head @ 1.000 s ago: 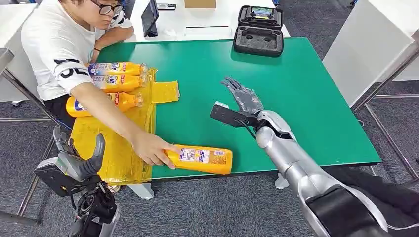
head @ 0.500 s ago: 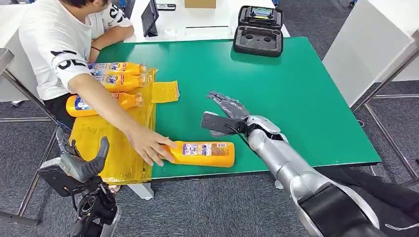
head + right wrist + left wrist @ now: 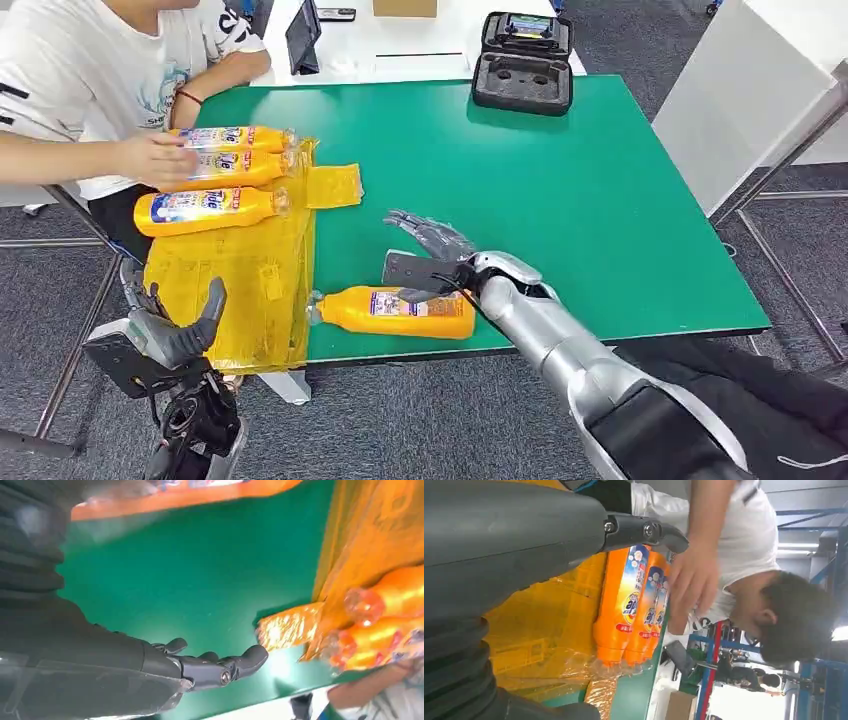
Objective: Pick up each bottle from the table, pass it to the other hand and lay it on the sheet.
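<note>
The bottle [image 3: 395, 312] lies on its side near the table's front edge, long axis running across the robot's view, cap end toward the yellow sheet [image 3: 235, 275] and just beside its edge. The right hand [image 3: 425, 258] hovers just behind and over the bottle's base half, fingers spread and reaching forward, holding nothing; whether it touches the bottle I cannot tell. In the right wrist view the fingers [image 3: 220, 669] are loosely extended over the green surface, with the orange bottle [image 3: 185, 495] blurred at the frame's edge.

The right hand is clearly the nearer one. The left hand [image 3: 165, 330] hovers higher than the table top, beside the sheet's overhang, thumb up and apart from the fingers, empty. So the likely grasp is the right hand closing across the bottle's short axis, then carrying it leftward for the pass.

Three more bottles [image 3: 215, 165] lie side by side on the far part of the sheet, where a person's hand [image 3: 160, 160] rests on them.

The table [image 3: 600, 170] is flat green, with an open black case [image 3: 522, 62] at its far edge. Grey carpet surrounds it.
</note>
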`<act>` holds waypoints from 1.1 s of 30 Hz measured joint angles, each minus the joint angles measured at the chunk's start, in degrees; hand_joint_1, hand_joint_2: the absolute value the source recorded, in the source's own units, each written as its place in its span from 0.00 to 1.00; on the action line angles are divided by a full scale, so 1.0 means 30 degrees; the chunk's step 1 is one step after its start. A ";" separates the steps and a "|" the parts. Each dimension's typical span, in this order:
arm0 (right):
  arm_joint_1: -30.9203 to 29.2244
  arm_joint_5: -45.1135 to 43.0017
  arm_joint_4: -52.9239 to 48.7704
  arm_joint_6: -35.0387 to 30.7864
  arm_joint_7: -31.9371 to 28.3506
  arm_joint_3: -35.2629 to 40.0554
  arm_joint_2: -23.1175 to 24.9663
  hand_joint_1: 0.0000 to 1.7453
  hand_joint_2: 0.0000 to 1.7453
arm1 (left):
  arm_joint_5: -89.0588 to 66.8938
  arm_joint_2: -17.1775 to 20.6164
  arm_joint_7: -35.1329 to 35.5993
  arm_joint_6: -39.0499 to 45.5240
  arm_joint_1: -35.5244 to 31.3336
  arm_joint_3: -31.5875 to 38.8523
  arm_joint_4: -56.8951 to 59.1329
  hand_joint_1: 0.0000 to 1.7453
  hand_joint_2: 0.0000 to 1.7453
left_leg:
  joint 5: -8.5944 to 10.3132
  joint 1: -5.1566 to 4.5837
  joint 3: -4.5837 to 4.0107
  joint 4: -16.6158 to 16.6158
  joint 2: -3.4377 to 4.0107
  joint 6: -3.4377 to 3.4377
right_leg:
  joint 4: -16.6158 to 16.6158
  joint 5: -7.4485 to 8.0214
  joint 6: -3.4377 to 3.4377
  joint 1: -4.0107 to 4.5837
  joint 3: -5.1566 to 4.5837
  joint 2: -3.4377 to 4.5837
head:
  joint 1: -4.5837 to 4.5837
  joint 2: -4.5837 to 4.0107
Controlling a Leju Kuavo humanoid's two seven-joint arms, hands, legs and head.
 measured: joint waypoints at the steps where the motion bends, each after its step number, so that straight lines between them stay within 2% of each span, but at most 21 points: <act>1: 0.0038 -0.0130 -0.0051 0.0310 -0.0051 0.0095 0.0087 0.00 1.00 | -0.0015 0.0000 0.0000 0.0022 -0.0027 -0.0029 0.0051 0.00 1.00 | 0.0000 -0.0001 0.0000 0.0000 0.0000 0.0000 | 0.0000 0.0000 0.0000 0.0000 0.0000 0.0000 | 0.0000 0.0000; 6: 0.0325 -0.0481 -0.0299 0.1602 -0.0131 0.0773 0.0561 0.00 1.00 | -0.0168 0.0000 0.0000 0.0087 -0.0234 -0.0087 0.0211 0.00 1.00 | 0.0000 0.0001 0.0000 0.0000 0.0000 -0.0001 | 0.0000 -0.0001 -0.0001 0.0001 -0.0001 0.0000 | -0.0007 0.0000; 19: 0.0532 -0.0524 -0.0423 0.1835 -0.0080 0.1719 0.0801 0.00 1.00 | -0.0262 0.0015 0.0000 0.0095 -0.0320 -0.0087 0.0320 0.00 1.00 | 0.0000 0.0000 0.0001 0.0000 0.0000 0.0000 | 0.0000 -0.0001 -0.0001 0.0000 -0.0001 0.0000 | 0.0000 0.0000; 33: 0.0554 -0.0553 -0.0408 0.1594 0.0824 0.2542 -0.0370 0.00 1.00 | 0.0116 0.0204 0.0000 0.0015 -0.0290 -0.0080 0.0582 0.00 1.00 | 0.0000 0.0000 0.0000 0.0000 -0.0005 0.0000 | 0.0000 -0.0001 -0.0002 0.0000 -0.0001 -0.0003 | 0.0000 0.0000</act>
